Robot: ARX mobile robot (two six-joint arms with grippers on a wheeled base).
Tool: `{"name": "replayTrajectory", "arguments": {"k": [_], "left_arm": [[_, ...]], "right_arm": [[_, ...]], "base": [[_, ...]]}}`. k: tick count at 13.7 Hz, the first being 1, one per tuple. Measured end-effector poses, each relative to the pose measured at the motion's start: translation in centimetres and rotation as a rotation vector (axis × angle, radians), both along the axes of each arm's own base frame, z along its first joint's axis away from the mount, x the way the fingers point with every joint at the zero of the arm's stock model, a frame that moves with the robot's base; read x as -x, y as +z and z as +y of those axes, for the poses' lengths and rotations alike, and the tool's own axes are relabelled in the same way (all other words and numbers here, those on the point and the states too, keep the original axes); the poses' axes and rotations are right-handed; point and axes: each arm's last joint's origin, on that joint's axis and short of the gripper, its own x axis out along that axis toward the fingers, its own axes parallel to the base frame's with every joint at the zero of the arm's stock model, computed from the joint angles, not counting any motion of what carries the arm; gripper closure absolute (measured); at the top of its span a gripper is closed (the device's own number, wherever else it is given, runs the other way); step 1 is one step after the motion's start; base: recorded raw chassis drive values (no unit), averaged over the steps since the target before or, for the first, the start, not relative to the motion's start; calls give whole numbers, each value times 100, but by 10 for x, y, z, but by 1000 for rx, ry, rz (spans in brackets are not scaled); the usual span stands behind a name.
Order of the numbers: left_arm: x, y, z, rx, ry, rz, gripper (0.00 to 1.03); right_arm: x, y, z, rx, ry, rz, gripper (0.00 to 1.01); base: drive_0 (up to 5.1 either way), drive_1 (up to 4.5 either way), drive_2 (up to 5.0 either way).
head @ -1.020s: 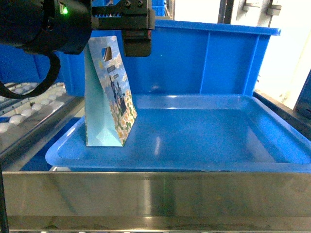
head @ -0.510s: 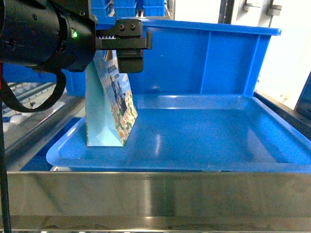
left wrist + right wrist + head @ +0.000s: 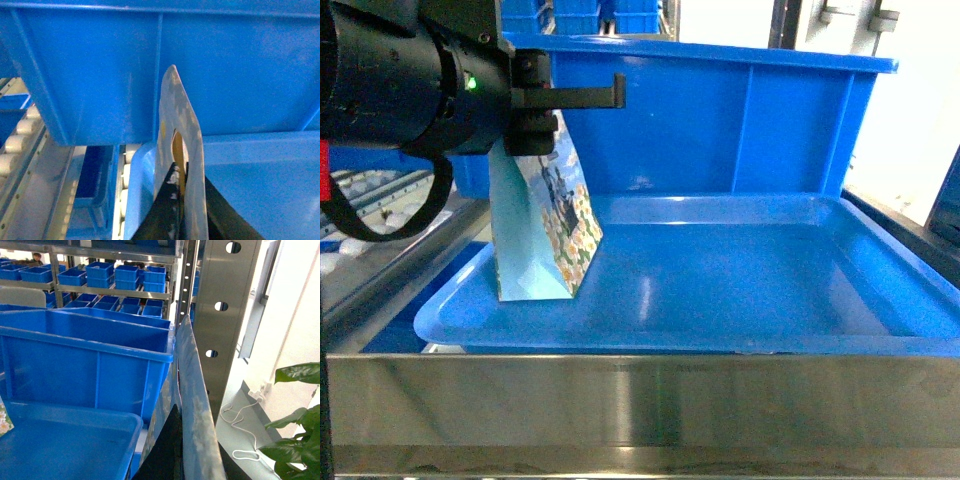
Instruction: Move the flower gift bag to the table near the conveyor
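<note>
While the gift bag (image 3: 542, 232) stands upright in the blue tray (image 3: 740, 290), its top is held between the closed fingers of the left gripper (image 3: 182, 200), so it must next be lifted clear; the right gripper's state cannot be told.

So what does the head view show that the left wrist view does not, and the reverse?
Only the head view: the flower gift bag as a whole, standing upright in the blue tray, and the steel rail in front. Only the left wrist view: the bag's handle cutout, with the left gripper fingers on either side. Both: the bag, tray, blue bin and conveyor.
</note>
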Motion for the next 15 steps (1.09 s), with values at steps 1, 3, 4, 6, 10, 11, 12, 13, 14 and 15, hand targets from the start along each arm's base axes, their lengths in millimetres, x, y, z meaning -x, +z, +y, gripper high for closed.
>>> {"name": "replayTrajectory", "arguments": {"k": [1, 3, 4, 6, 10, 11, 12, 13, 14, 15], "left_arm": [[5, -3, 2, -6, 4, -2, 101], [12, -2, 5, -24, 18, -10, 101], [13, -2, 6, -28, 18, -16, 101], [16, -1, 5, -46, 8, -41, 101], [22, 25, 11, -66, -11, -166, 101], [25, 36, 15, -60, -9, -209, 101], [29, 46, 22, -62, 6, -228, 101], [32, 51, 28, -61, 14, -245, 101], [38, 55, 32, -60, 7, -258, 101], [44, 58, 38, -60, 16, -272, 101]], "right_arm": [[0, 0, 0, 0, 0, 0, 99], [0, 0, 0, 0, 0, 0, 99], [0, 0, 0, 0, 0, 0, 99], [0, 0, 0, 0, 0, 0, 99], [0, 0, 0, 0, 0, 0, 99], [0, 0, 0, 0, 0, 0, 99], [0, 0, 0, 0, 0, -1, 99], [0, 0, 0, 0, 0, 0, 99], [0, 0, 0, 0, 0, -1, 99], [0, 0, 0, 0, 0, 0, 99]], "base": [[0, 0, 0], [0, 0, 0], [0, 0, 0], [0, 0, 0], [0, 0, 0], [0, 0, 0], [0, 0, 0], [0, 0, 0], [0, 0, 0], [0, 0, 0]]}}
